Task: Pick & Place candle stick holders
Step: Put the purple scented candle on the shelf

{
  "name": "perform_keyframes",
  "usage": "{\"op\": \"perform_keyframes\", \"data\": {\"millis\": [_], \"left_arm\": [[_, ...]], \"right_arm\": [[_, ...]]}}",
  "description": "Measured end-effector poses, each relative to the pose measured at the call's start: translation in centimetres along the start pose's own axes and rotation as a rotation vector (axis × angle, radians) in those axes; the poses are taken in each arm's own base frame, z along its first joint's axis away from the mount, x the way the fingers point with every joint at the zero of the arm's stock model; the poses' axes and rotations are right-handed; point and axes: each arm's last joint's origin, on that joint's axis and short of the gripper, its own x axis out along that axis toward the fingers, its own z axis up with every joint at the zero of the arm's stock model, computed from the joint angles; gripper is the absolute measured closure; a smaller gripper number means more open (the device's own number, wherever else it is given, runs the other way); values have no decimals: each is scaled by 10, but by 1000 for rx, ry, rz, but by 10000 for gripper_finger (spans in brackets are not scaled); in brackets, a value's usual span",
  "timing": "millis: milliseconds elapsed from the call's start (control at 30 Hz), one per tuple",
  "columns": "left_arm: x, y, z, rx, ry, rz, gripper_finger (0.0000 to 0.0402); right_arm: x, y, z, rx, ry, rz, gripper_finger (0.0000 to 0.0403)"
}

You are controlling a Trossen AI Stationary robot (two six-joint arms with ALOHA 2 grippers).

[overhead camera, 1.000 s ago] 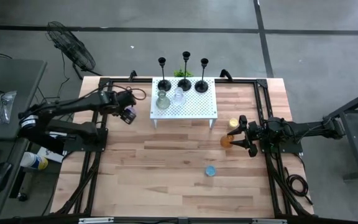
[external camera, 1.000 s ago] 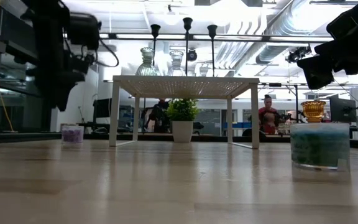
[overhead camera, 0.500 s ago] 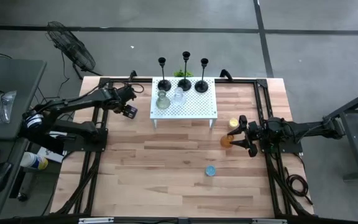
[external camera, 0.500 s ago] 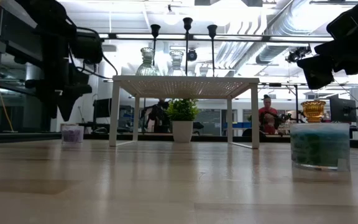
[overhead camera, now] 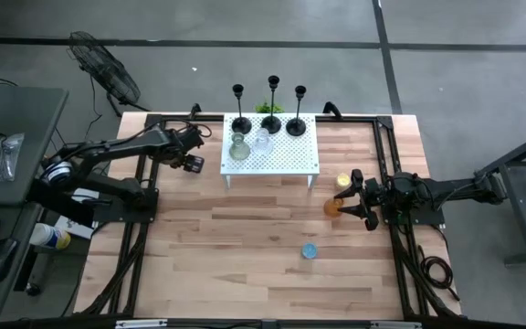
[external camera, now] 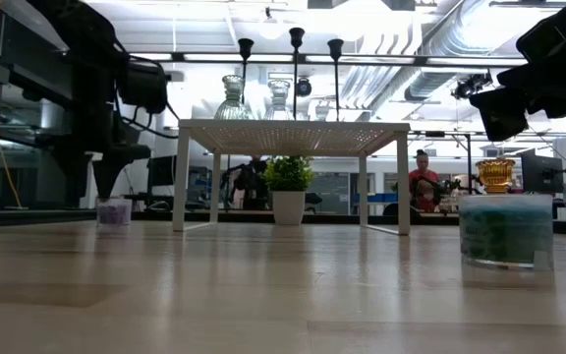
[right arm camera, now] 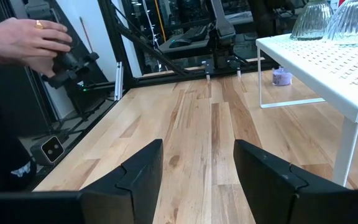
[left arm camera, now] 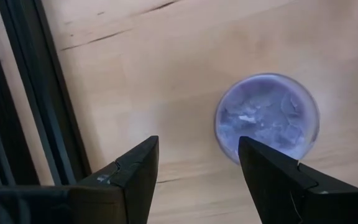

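Note:
Three black candlesticks [overhead camera: 271, 122] stand on a white perforated stand [overhead camera: 286, 157] beside two clear glass vases [overhead camera: 238, 146]. A purple votive cup [left arm camera: 267, 118] stands on the table left of the stand and also shows in the low view [external camera: 114, 211]. My left gripper [left arm camera: 196, 144] is open, points down and hovers just above the cup, which lies off to one finger's side. My right gripper [overhead camera: 350, 194] is open and empty. It hovers over an orange cup, with a yellow cup [overhead camera: 342, 181] behind. A blue cup [overhead camera: 310, 250] stands nearer the front.
Black frame rails [overhead camera: 144, 219] run along both sides of the table, and one rail [left arm camera: 36, 93] is close beside my left gripper. A small potted plant [external camera: 288, 187] stands behind the stand. A person's hands [right arm camera: 30, 37] hold a device beyond the table's front side.
My left gripper has moved toward the table's far edge and down, ending just above the purple cup.

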Motion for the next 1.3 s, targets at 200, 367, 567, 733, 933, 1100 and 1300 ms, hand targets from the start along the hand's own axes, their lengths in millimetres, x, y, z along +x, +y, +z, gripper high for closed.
{"op": "perform_keyframes", "data": {"millis": [200, 367, 567, 733, 933, 1100, 1300], "left_arm": [[0, 0, -1, -35, 12, 2, 186], [0, 0, -1, -57, 30, -13, 210], [0, 0, -2, -60, 38, -19, 261], [0, -1, -2, -60, 47, -29, 289], [0, -1, -2, -59, 53, -35, 308], [0, -1, -3, -54, 57, -32, 319], [0, 0, -4, -49, 67, -24, 339]], "right_arm": [[0, 0, 0, 0, 0, 0, 212], [0, 0, 0, 0, 0, 0, 212], [0, 0, 0, 0, 0, 0, 212], [0, 0, 0, 0, 0, 0, 212], [0, 0, 0, 0, 0, 0, 212], [0, 0, 0, 0, 0, 0, 212], [0, 0, 0, 0, 0, 0, 212]]}}
